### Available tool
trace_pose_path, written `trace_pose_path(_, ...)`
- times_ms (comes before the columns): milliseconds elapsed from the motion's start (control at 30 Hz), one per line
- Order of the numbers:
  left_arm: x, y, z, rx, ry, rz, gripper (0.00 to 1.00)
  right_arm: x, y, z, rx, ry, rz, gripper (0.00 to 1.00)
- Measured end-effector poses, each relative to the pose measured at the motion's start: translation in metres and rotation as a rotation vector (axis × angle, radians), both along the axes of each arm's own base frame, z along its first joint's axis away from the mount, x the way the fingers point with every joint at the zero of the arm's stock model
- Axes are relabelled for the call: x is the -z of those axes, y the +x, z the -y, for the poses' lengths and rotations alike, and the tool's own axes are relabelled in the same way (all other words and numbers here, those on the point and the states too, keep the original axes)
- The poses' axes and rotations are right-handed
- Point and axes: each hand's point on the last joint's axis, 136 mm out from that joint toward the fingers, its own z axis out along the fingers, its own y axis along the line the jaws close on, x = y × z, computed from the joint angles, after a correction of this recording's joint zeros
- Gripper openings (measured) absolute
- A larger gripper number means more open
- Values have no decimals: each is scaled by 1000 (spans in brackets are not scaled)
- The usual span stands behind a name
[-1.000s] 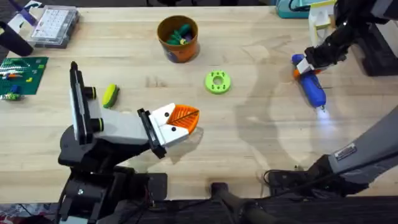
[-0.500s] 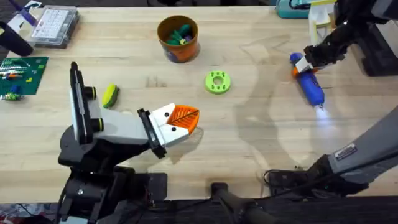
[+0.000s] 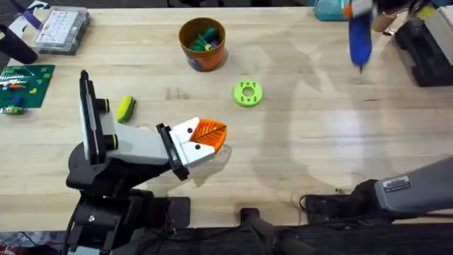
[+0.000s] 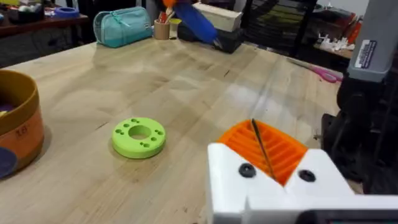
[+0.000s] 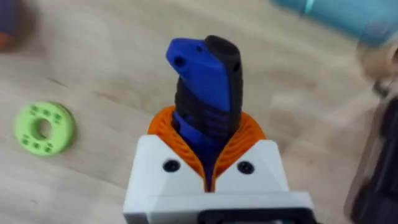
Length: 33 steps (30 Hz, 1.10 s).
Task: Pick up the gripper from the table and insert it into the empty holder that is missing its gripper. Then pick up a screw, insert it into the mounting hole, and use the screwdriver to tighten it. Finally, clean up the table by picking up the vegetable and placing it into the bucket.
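From overhead I see the wooden table [image 3: 297, 163] first, then the holder [image 3: 124, 145] at the lower left: a pale grey-white body with a tall black side plate, ending in white blocks with orange ribbed tips. The gripper [image 3: 202, 134] sits seated at that end, its orange fingertip pointing toward the middle of the table. My left wrist camera looks along this same assembly; there the left gripper [image 4: 264, 149] has its two orange pads pressed together with only a thin dark seam between them, clenched on nothing.

The bucket [image 3: 202, 44] stands at the far middle of the table with coloured bits inside; in the left wrist view only its orange-brown wall [image 4: 18, 127] shows at the edge. The screwdriver [image 3: 359, 35] hangs at the far right edge in the overhead view, tip pointing toward me. My right wrist camera shows what the overhead cannot: the right gripper [image 5: 208, 155] clamps its orange pads around the blue body [image 5: 205, 81].

The green ring [image 3: 248, 93] lies near the table's centre. The vegetable [image 3: 126, 108] lies just beside the holder's tall black plate.
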Motion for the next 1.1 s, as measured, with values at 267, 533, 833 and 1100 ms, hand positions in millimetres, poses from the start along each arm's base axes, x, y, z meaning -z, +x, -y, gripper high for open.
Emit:
trace_pose_path(267,0,0,0,0,0,0,6,-122,18,-78,-149,56,352,24)
trace_pose_path(533,0,0,0,0,0,0,6,-192,5,-150,-283,139,570,24)
trace_pose_path(833,0,0,0,0,0,0,6,-245,-34,-186,-332,241,688,24)
trace_pose_path(1100,0,0,0,0,0,0,6,-268,-71,-220,-434,303,727,24)
